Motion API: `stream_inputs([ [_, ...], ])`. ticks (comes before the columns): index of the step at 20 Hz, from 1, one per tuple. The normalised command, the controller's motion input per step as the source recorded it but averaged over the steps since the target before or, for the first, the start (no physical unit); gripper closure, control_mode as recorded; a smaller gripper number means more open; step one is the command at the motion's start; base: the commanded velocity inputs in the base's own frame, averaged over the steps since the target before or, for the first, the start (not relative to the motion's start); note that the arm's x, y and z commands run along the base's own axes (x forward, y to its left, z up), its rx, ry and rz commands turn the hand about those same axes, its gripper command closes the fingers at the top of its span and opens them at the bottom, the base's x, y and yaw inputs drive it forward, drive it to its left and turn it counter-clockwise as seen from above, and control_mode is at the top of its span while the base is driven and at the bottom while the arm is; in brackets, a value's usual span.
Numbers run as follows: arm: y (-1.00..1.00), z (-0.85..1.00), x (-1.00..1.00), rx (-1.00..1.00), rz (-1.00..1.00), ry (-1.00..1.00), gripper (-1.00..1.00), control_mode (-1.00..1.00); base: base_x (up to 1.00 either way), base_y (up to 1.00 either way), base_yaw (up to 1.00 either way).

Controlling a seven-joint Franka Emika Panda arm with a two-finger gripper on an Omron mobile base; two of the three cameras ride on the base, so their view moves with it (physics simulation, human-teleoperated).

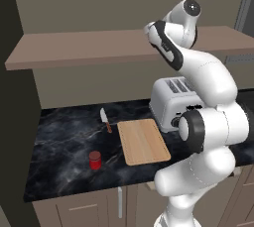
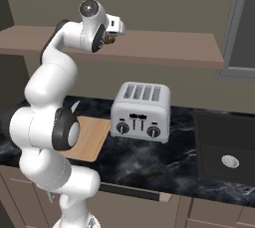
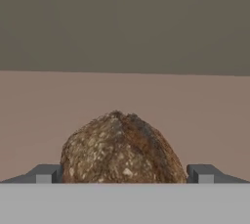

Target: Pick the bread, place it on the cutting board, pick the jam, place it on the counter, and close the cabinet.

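The hand (image 3: 124, 174) stands closed with a fingertip (image 3: 46, 174) either side of the bread (image 3: 122, 147) by the cabinet (image 1: 74, 80) shelf — bread gripped. Below on the counter (image 1: 64, 132): jam (image 1: 95, 159), bare cutting board (image 1: 143, 141), a knife (image 1: 105, 120) beside it, and a toaster (image 2: 140, 111) (no readable lettering).

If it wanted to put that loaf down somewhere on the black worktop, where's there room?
The pale wooden cutting board lies bare. Black marble counter is free left of the small knife and behind the red jam jar. It is crowded to the board's right, where the silver toaster stands close.
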Motion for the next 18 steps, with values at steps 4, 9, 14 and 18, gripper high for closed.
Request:
stream_inputs([
  [4, 0.05, -0.17, 0.08, 0.0, 0.0, 0.0, -1.0, -1.0, 0.0, 0.0, 0.0],
  [9, 0.06, -0.24, 0.01, 0.0, 0.0, 0.0, -1.0, -1.0, 0.0, 0.0, 0.0],
  [14, 0.08, -0.24, 0.0, 0.0, 0.0, 0.01, -1.0, -1.0, 0.0, 0.0, 0.0],
  [18, 0.1, -0.18, 0.0, 0.0, 0.0, 0.0, 1.0, -1.0, 0.0, 0.0, 0.0],
])
